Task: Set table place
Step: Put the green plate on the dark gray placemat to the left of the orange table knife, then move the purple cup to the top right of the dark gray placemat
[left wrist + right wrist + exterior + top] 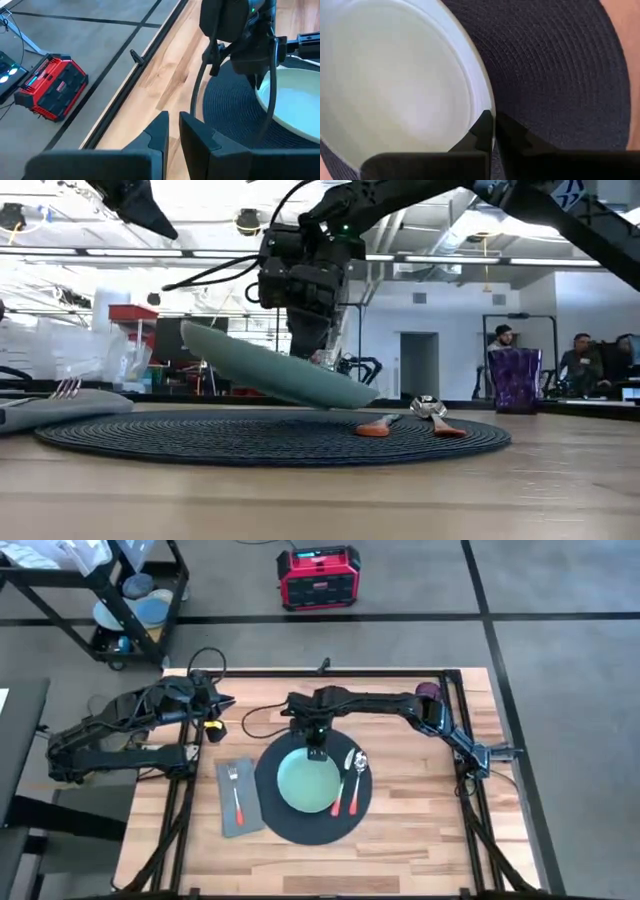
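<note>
The round dark placemat lies on the light-wood table. Just above it is a pale green plate, tilted in the low view. My right gripper is shut on the plate's far rim. A spoon and another orange-handled utensil lie on the mat to the right of the plate. A grey napkin carrying a fork lies left of the mat. My left gripper waits at the far left of the table, shut on nothing. My right gripper pinches the plate's far rim between its two fingers, one on the plate's inner side and one on its outer side. The fingers come from above, pointing down. The plate is tilted: one edge is just above the placemat and the opposite edge is higher.
A purple cup stands at the table's far right corner. A small yellow thing lies by my left arm. A red case and a black wire cart stand on the floor beyond the table. Bare wood shows right of the mat.
</note>
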`<state>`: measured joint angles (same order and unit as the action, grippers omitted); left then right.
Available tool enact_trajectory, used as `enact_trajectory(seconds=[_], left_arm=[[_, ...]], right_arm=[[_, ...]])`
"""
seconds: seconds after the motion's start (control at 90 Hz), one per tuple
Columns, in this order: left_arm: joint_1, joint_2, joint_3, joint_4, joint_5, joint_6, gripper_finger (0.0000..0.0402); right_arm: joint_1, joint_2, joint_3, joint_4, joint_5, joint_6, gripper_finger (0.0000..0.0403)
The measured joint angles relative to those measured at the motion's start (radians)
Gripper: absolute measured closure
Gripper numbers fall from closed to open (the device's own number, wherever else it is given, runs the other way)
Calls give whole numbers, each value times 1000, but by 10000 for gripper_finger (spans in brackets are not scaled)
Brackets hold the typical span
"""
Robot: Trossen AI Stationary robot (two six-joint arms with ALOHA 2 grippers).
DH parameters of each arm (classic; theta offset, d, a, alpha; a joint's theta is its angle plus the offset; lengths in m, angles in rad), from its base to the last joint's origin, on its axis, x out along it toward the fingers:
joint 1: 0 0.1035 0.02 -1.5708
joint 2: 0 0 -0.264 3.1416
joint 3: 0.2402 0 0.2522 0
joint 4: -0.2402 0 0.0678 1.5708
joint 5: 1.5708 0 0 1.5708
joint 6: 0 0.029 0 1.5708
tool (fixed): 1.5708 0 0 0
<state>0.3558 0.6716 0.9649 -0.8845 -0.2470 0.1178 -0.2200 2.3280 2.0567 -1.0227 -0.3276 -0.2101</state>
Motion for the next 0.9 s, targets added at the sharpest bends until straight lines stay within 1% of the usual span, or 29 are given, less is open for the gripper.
enact_trajectory(seconds=[0.122, 0.344, 0.456, 0.556, 0.622, 0.678, 0.756, 0.9], left_arm=[[0, 0, 0, 1, 0, -10, 375], [0, 0, 0, 3, 0, -10, 375], [0, 0, 0, 2, 0, -10, 375], [0, 0, 0, 2, 0, -10, 375], [0, 0, 0, 2, 0, -10, 375], [0, 0, 0, 1, 0, -10, 375], [0, 0, 0, 0, 0, -5, 375], [0, 0, -2, 0, 0, 0, 375]], right_arm=[[-1, 0, 0, 0, -1, -19, 395], [0, 0, 0, -2, -14, -31, 353], [4, 0, 0, -15, -20, -32, 339], [1, 0, 0, -25, -64, -42, 333], [1, -1, 0, -40, -67, -44, 329], [-4, -1, 0, -86, -59, -45, 326], [-26, -1, 1, -201, -42, -61, 326], [-116, -3, -10, -454, -3, -98, 326]])
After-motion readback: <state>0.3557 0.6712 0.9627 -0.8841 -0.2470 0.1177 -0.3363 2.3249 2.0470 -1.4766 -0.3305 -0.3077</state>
